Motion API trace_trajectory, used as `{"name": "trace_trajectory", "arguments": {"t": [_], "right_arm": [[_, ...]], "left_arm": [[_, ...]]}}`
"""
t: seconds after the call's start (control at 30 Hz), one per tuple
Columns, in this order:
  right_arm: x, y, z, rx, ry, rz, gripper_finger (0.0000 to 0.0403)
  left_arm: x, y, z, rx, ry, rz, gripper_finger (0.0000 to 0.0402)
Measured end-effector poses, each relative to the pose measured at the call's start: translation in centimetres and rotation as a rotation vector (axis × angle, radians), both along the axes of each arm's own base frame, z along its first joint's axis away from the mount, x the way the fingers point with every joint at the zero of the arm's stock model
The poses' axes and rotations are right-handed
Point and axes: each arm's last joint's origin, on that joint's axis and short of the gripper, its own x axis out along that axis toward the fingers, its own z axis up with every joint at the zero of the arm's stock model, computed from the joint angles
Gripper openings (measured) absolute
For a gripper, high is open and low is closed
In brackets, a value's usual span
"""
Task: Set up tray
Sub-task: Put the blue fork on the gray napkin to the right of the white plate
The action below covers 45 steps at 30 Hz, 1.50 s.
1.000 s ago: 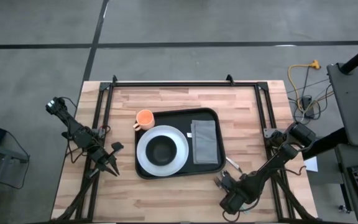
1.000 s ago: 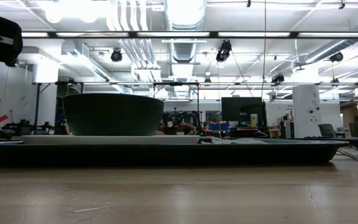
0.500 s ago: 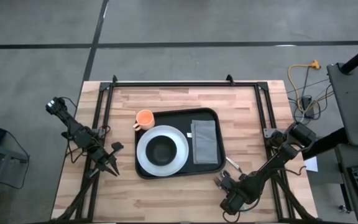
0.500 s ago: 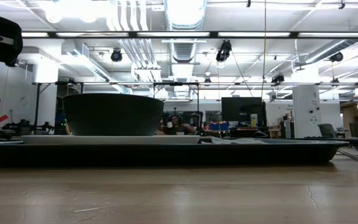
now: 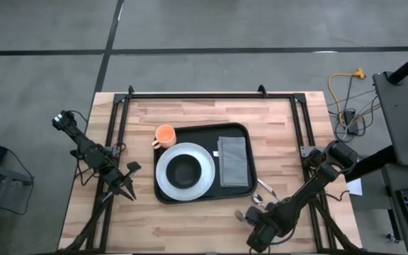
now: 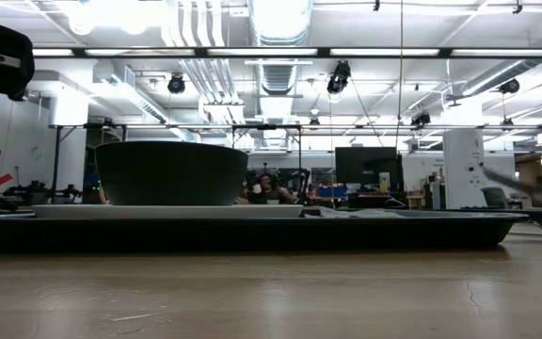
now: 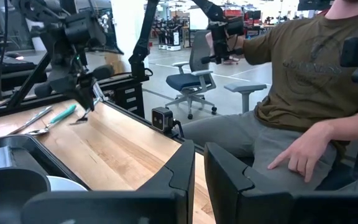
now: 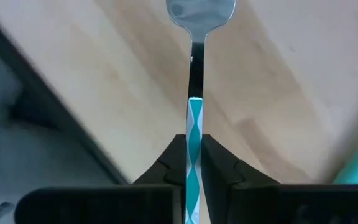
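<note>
The black tray lies mid-table and holds a white plate with a dark bowl and a folded grey napkin. An orange cup stands in the tray's far left corner. My right gripper, off the tray's near right corner, points steeply down, shut on a utensil with a teal-and-white handle and a silver head. Other cutlery lies on the wood right of the tray. My left gripper waits shut, left of the tray. My right gripper pinches the utensil's patterned handle between its two fingers, coming from above and slanting down. The handle lies across the fingers, and the silver head sticks out to the side. The utensil is lifted off the wood.
A silver spoon and a teal-handled piece lie on the wood beside the tray's right edge. A seated person is beyond the table edge in the left wrist view. Dark frame rails run along the table's far and side edges.
My right gripper has shut on the teal-and-white handled utensil, then risen and drawn toward the table's near edge and a little left, rolling slightly. The utensil has come up off the wood with it. My left arm has kept still.
</note>
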Motion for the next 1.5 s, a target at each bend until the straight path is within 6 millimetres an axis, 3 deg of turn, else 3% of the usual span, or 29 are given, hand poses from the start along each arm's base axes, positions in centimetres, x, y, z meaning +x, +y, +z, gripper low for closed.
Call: {"name": "trace_trajectory", "arguments": {"t": [0.2, 0.5, 0.83, 1.07, 1.5], "right_arm": [[1.5, -0.7, 1.9, -0.002, 0.006, -0.053, 0.0014], [4.4, -5.2, 3.4, -0.076, 0.082, -0.164, 0.0014], [7.6, -12.5, 3.3, -0.147, 0.110, -0.292, 0.0013], [8.7, -17.0, 3.0, -0.176, 0.129, -0.409, 0.0013], [9.2, -22.1, 2.1, -0.153, 0.159, -0.713, 0.0013]], "left_arm": [[0.0, 0.0, 0.0, 0.000, 0.000, -0.001, 0.0018], [0.0, 0.0, 0.0, 0.000, 0.000, 0.000, 0.0018], [0.0, 0.0, 0.0, 0.000, 0.000, 0.000, 0.0018], [0.0, 0.0, 0.0, 0.000, 0.000, 0.000, 0.0018], [0.0, 0.0, 0.0, 0.000, 0.000, -0.001, 0.0018]]}}
